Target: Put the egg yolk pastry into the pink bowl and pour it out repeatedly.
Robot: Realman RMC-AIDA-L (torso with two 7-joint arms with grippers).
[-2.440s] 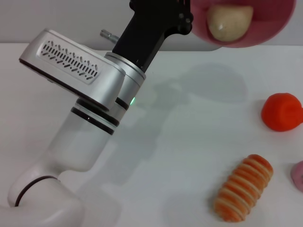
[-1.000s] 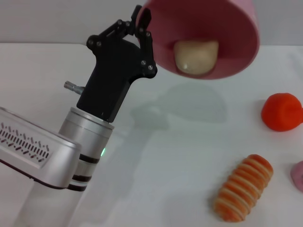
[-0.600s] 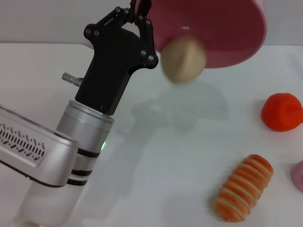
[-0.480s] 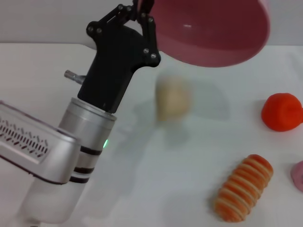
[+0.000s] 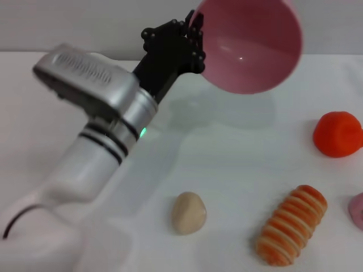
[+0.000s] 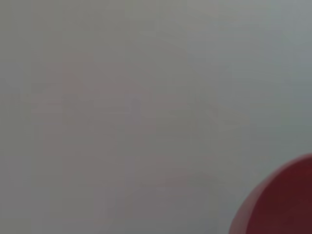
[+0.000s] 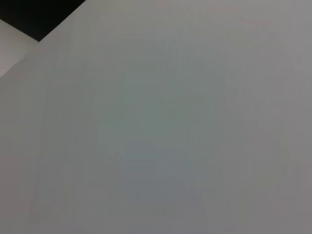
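Head view: we see the egg yolk pastry [image 5: 189,212], pale beige, matte, on the table [image 5: 238,153] just beside the striped roll [image 5: 291,225]; 0.5 s ago it was falling. Left gripper [image 5: 193,35] is clamped on the pink bowl [image 5: 249,45] rim, tipped, empty, up behind the pastry. Left wrist view: only a bowl edge [image 6: 282,204]. Right gripper isn't visible.

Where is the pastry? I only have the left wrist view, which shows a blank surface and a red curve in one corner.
Observer: The egg yolk pastry lies on the white table, out of the bowl.
Operator: And the bowl?
Observer: The pink bowl is empty, tipped on its side in the air, its rim gripped by the left gripper.
Operator: Anything beside the pastry?
Observer: A striped orange roll lies to its right, apart from it.
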